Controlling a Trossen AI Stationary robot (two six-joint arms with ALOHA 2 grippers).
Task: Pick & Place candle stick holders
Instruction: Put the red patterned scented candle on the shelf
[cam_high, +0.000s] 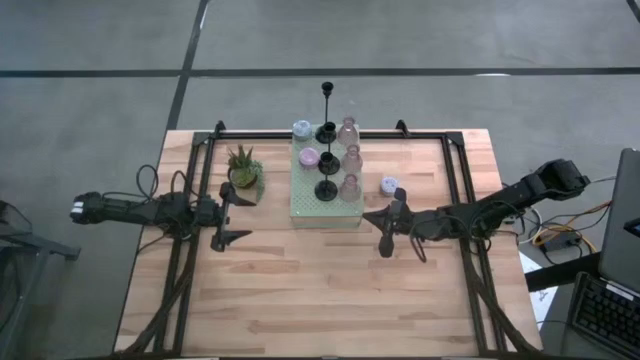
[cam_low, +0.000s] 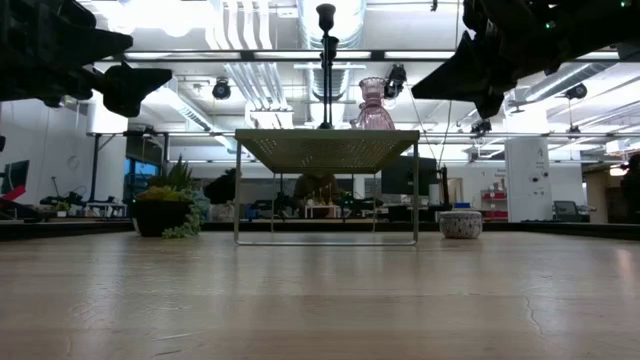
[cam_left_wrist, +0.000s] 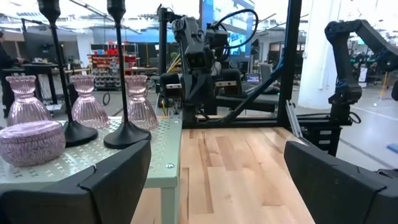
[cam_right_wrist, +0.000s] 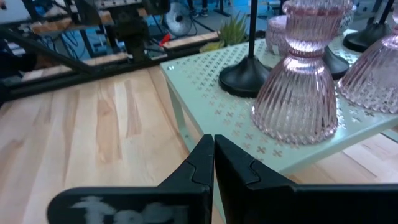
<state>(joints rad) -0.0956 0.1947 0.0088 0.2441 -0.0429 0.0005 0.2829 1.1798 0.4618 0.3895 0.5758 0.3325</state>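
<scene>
The candle stick holders stand on a pale green perforated board (cam_high: 325, 205) raised on thin legs at the table's far middle. Three are pink glass (cam_high: 349, 158), three are black with thin stems (cam_high: 326, 188), and two are stubby pastel ones (cam_high: 309, 157). A third stubby holder (cam_high: 389, 185) rests on the table right of the board. My left gripper (cam_high: 240, 215) hangs open left of the board, pointing level at it (cam_left_wrist: 217, 186). My right gripper (cam_high: 372, 217) is shut just off the board's near right corner, below a pink holder (cam_right_wrist: 298, 93), with nothing between its fingers (cam_right_wrist: 213, 155).
A small green potted plant (cam_high: 243, 168) stands on the table left of the board, just beyond my left gripper. Black frame rails (cam_high: 200, 200) run along both table sides. Bare wood lies across the near half of the table (cam_high: 320, 300).
</scene>
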